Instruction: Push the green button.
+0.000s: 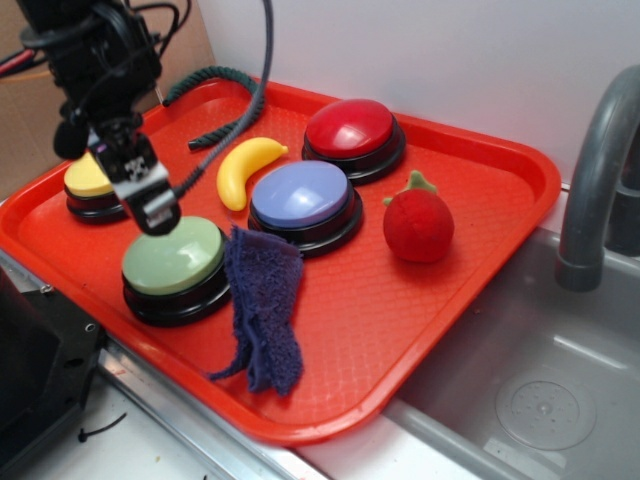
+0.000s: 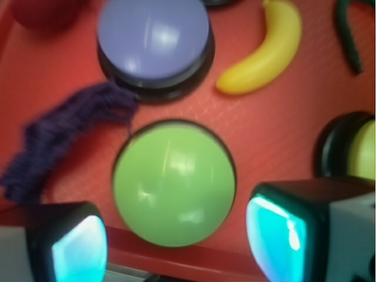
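Note:
The green button (image 1: 175, 258), a pale-green dome on a black base, sits at the front left of the red tray (image 1: 400, 320). In the wrist view it (image 2: 173, 182) fills the middle, just beyond my fingertips. My gripper (image 1: 150, 205) hangs just above the button's back-left edge, pointing down. Its jaws stand wide apart and hold nothing. In the wrist view the gripper (image 2: 176, 247) has one finger at each lower corner. Neither fingertip touches the dome.
On the tray are a yellow button (image 1: 88, 178), a lavender-blue button (image 1: 300, 195), a red button (image 1: 350, 127), a toy banana (image 1: 245, 165), a dark blue cloth (image 1: 265, 300) against the green button, a red plush strawberry (image 1: 418, 225) and a green rope (image 1: 210, 75). A sink (image 1: 520, 390) and faucet (image 1: 595, 170) are at the right.

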